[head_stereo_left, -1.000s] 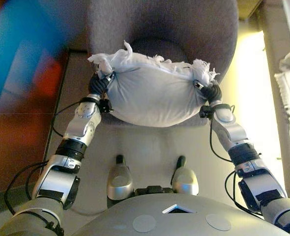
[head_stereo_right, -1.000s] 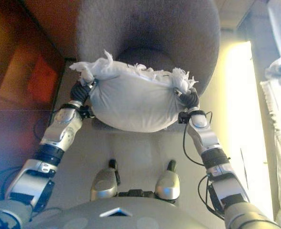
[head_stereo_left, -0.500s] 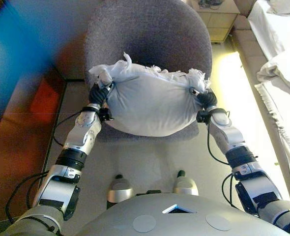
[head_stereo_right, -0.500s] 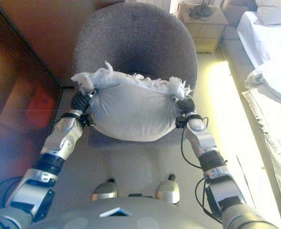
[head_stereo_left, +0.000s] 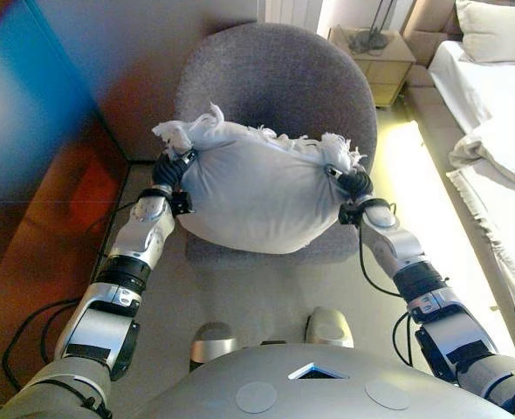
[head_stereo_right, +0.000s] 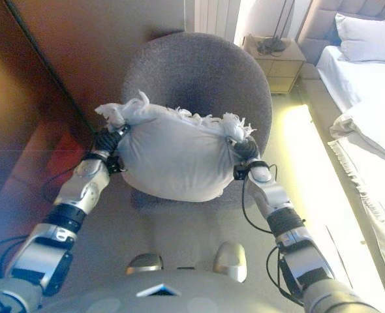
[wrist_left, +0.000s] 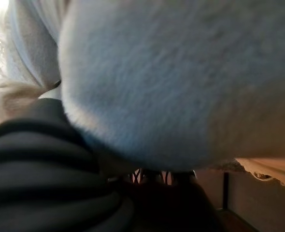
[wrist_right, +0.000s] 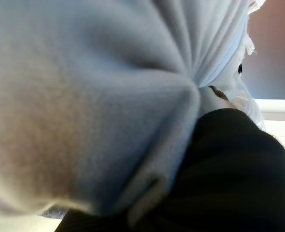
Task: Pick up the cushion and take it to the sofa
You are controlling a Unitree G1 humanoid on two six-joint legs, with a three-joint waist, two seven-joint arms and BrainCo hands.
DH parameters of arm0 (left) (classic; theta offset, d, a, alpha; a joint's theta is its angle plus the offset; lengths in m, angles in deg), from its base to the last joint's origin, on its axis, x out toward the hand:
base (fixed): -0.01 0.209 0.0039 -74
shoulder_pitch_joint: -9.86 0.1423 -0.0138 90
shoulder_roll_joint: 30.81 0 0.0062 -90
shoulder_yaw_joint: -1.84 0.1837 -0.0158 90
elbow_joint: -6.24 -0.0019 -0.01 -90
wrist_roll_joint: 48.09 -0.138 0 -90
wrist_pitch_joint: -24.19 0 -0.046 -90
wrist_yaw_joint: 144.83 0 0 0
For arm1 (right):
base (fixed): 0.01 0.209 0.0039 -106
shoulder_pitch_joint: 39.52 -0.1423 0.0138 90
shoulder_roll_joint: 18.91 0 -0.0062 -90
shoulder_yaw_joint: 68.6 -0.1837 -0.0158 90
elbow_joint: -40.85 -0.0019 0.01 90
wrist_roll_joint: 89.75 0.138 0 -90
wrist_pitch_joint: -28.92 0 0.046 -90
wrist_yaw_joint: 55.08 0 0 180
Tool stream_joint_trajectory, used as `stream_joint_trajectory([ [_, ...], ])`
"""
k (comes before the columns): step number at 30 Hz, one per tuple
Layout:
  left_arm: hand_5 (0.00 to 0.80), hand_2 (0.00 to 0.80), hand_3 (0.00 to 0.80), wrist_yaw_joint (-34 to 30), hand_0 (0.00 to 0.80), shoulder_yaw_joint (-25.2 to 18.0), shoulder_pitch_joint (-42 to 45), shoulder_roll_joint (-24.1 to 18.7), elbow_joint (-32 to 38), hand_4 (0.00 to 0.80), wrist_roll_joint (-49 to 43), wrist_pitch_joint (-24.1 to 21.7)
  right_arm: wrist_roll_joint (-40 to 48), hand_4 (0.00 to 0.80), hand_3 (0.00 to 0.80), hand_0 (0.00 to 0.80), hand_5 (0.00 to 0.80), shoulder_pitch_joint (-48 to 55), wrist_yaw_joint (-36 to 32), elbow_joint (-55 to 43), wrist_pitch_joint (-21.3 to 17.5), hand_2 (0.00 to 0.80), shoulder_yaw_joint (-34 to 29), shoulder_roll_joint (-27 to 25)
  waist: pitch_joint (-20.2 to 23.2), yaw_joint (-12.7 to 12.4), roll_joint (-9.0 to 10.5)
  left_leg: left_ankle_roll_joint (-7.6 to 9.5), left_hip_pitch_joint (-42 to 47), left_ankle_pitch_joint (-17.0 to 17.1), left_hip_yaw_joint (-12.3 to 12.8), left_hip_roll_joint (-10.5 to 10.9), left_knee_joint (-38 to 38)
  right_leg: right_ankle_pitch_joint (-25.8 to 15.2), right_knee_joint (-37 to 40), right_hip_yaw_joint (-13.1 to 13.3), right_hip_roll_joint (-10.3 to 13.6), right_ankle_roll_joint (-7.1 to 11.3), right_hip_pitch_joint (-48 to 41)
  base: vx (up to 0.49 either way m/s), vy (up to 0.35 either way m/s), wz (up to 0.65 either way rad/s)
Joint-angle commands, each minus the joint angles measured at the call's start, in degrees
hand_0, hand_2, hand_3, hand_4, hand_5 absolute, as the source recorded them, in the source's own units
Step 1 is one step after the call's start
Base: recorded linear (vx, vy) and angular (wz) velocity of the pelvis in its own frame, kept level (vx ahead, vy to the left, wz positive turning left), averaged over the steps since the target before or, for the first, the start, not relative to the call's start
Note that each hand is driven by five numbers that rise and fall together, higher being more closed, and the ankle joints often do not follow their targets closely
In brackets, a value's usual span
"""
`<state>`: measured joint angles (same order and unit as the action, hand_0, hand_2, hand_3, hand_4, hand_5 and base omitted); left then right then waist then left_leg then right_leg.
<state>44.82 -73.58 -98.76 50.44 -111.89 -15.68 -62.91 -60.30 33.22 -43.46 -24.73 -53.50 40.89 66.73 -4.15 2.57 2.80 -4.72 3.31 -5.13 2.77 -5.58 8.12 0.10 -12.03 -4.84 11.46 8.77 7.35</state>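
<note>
Grey round chair (head_stereo_left: 279,83) ahead; cushion (head_stereo_left: 262,196) held between left hand (head_stereo_left: 172,166) and right hand (head_stereo_left: 355,182), each bunching a corner; fingers' state cannot be told.

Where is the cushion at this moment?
In the left eye view the white cushion sits mid-frame, held between the left hand and the right hand, in front of the grey round chair.

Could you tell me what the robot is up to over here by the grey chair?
The robot is holding a white cushion up between both hands, over the round grey armchair. The left hand grips one end and the right hand the other, with the fabric bunched at each grip. The cushion appears clear of the seat. A bed and a small bedside table stand to the robot's right.
</note>
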Motion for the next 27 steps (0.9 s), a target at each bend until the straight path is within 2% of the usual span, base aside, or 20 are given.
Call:
stream_joint_trajectory([
  [1,0.800,0.800,0.800,-0.3,0.800,0.2,-6.6,3.8,4.3,0.800,3.2,-5.2,3.2,0.800,0.800,0.800,0.800,-7.8,-1.2,-1.7,-4.3,0.800,-0.4,0.9,-0.2,3.6,1.79,3.88,8.7,-9.5,-0.4,7.9,1.8,-14.6,9.8,2.9,-0.2,3.79,5.6,0.539,-0.013,0.87],
  [2,0.800,0.800,0.800,-0.4,0.800,0.2,-6.3,4.2,4.4,0.800,3.0,-5.2,3.5,0.800,0.800,0.800,0.800,-7.5,-1.1,-1.8,-4.3,0.800,-0.4,1.0,-0.2,4.4,1.74,4.21,10.0,-10.6,-1.2,7.9,1.8,-15.5,12.3,3.1,-1.4,3.95,6.8,0.499,-0.016,0.89],
  [3,0.800,0.800,0.800,-0.6,0.800,0.0,-5.7,4.5,4.7,0.800,2.4,-5.3,3.7,0.800,0.800,0.800,0.800,-7.2,-1.3,-2.0,-4.2,0.800,-0.5,0.9,-0.2,4.9,1.69,4.58,10.8,-11.6,-1.7,7.7,2.2,-15.5,11.3,3.8,-2.2,3.67,7.5,0.443,-0.045,0.61],
  [5,0.800,0.800,0.800,-0.7,0.800,-0.7,-4.6,5.5,5.4,0.800,-0.5,-5.1,3.7,0.800,0.800,0.800,0.800,-6.7,-2.4,-2.4,-4.0,0.800,-1.0,0.8,0.6,5.2,1.86,4.84,11.2,-11.4,-2.4,7.4,3.1,-14.5,10.2,4.3,-3.1,2.79,6.9,0.361,-0.074,0.33],
  [6,0.800,0.800,0.800,-0.7,0.800,-0.9,-4.4,5.5,5.6,0.800,-1.0,-4.9,3.7,0.800,0.800,0.800,0.800,-6.8,-2.8,-2.4,-3.7,0.800,-1.1,0.8,1.1,5.4,1.72,4.45,11.5,-10.7,-1.8,6.8,3.5,-13.9,8.9,4.3,-3.3,2.34,6.7,0.336,-0.083,0.11],
  [7,0.800,0.800,0.800,-0.4,0.800,-0.9,-4.2,5.6,5.5,0.800,-0.5,-4.7,3.5,0.800,0.800,0.800,0.800,-7.2,-3.1,-2.3,-2.8,0.800,-1.0,1.0,1.9,5.8,1.30,3.48,12.0,-9.4,-1.2,5.4,4.6,-12.6,7.2,4.5,-3.8,1.68,6.7,0.317,-0.083,-0.11],
  [8,0.800,0.800,0.800,0.0,0.800,-1.2,-4.1,5.6,5.1,0.800,0.6,-4.5,3.0,0.800,0.800,0.800,0.800,-7.6,-3.2,-1.9,-2.0,0.800,-0.6,1.3,2.8,6.2,0.73,2.15,12.8,-6.5,-0.8,4.0,6.0,-11.5,6.2,4.2,-4.3,0.90,6.4,0.286,-0.106,-0.19],
  [10,0.800,0.800,0.800,0.8,0.800,-2.1,-3.5,5.3,5.5,0.800,1.3,-4.0,1.7,0.800,0.800,0.800,0.800,-7.9,-4.0,-2.5,-1.2,0.800,0.5,1.0,4.4,6.9,-0.22,-2.15,11.8,4.8,1.2,0.5,13.8,-9.2,6.2,3.7,-5.9,-1.54,4.7,0.191,-0.140,-0.17],
  [11,0.800,0.800,0.800,1.5,0.800,-2.3,-3.5,5.0,5.9,0.800,1.7,-3.9,0.9,0.800,0.800,0.800,0.800,-7.9,-4.2,-3.1,-1.1,0.800,0.9,0.6,4.7,6.9,0.02,-3.14,9.6,7.6,1.9,0.1,18.9,-8.6,6.7,3.8,-6.2,-2.66,3.5,0.216,-0.192,-0.30],
  [12,0.800,0.800,0.800,2.1,0.800,-2.6,-3.4,4.8,6.3,0.800,2.5,-4.0,0.7,0.800,0.800,0.800,0.800,-8.1,-4.0,-3.5,-1.2,0.800,1.4,0.1,4.7,6.6,1.10,-3.32,6.6,9.2,2.4,0.5,27.3,-7.8,6.5,3.8,-5.7,-3.89,2.2,0.226,-0.171,-0.27],
  [14,0.800,0.800,0.800,2.4,0.800,-2.9,-2.9,4.4,6.9,0.800,3.3,-4.1,1.2,0.800,0.800,0.800,0.800,-7.9,-3.9,-4.2,-1.4,0.800,1.6,-0.3,4.8,6.2,1.57,-3.26,3.0,9.6,2.8,0.1,32.4,-6.9,6.1,3.6,-5.5,-4.84,1.1,0.206,-0.088,-0.19],
  [15,0.800,0.800,0.800,2.1,0.800,-3.4,-2.4,4.9,7.6,0.800,2.8,-4.1,1.3,0.800,0.800,0.800,0.800,-7.1,-4.0,-4.2,-2.5,0.800,1.5,-0.5,4.3,5.4,2.26,-2.50,-1.0,8.5,3.3,-0.9,35.6,-5.6,5.6,3.7,-5.4,-5.64,-1.1,0.259,0.017,-0.23],
  [18,0.800,0.800,0.800,1.5,0.800,-2.5,-3.3,5.7,7.5,0.800,1.2,-4.2,1.9,0.800,0.800,0.800,0.800,-7.7,-3.3,-3.0,-3.7,0.800,1.3,-0.9,3.1,3.6,2.48,-0.69,-6.4,7.3,3.3,-2.0,29.0,-3.2,5.8,5.0,-6.4,-5.49,-4.9,0.299,0.130,-0.19],
  [19,0.800,0.800,0.800,0.8,0.800,-2.4,-4.1,5.5,6.8,0.800,1.4,-4.0,2.7,0.800,0.800,0.800,0.800,-8.7,-3.0,-1.8,-3.3,0.800,1.0,-1.2,2.9,2.9,1.89,-0.38,-7.0,7.5,3.6,-2.4,21.1,-2.2,6.0,4.9,-6.8,-4.89,-6.1,0.319,0.240,-0.04],
  [20,0.800,0.800,0.800,0.5,0.800,-2.3,-4.6,5.4,6.2,0.800,1.8,-4.0,3.9,0.800,0.800,0.800,0.800,-9.3,-2.8,-1.2,-2.7,0.800,0.8,-1.4,2.5,2.3,1.54,-0.36,-7.0,7.8,3.7,-2.5,16.4,-1.4,6.1,4.9,-7.0,-4.46,-7.1,0.338,0.282,0.07],
  [22,0.800,0.800,0.800,-0.1,0.800,-1.9,-5.6,5.5,5.1,0.800,1.9,-3.9,7.0,0.800,0.800,0.800,0.800,-9.7,-1.4,0.3,-2.0,0.800,0.1,-1.1,2.1,0.7,0.65,-1.19,-8.8,9.0,3.8,-3.0,5.1,0.3,6.8,4.6,-6.7,-3.11,-9.9,0.314,0.263,0.10],
  [25,0.800,0.800,0.800,-0.6,0.800,-0.8,-5.7,6.2,4.6,0.800,2.2,-3.9,11.2,0.800,0.800,0.800,0.800,-7.8,-1.1,-0.1,-2.9,0.800,-0.5,0.3,1.8,-0.6,0.16,-2.22,-11.3,11.3,5.3,-3.6,-0.8,2.2,7.7,4.4,-5.5,-1.61,-14.0,0.275,0.223,-0.01],
  [27,0.800,0.800,0.800,-1.5,0.800,-1.1,-5.4,6.8,4.3,0.800,2.9,-3.9,11.7,0.800,0.800,0.800,0.800,-6.4,-1.2,0.0,-3.9,0.800,-1.2,1.5,2.2,-0.7,0.04,-1.72,-11.5,10.3,5.9,-3.7,-0.8,3.5,7.3,3.9,-3.9,-0.58,-15.0,0.189,0.202,-0.07],
])
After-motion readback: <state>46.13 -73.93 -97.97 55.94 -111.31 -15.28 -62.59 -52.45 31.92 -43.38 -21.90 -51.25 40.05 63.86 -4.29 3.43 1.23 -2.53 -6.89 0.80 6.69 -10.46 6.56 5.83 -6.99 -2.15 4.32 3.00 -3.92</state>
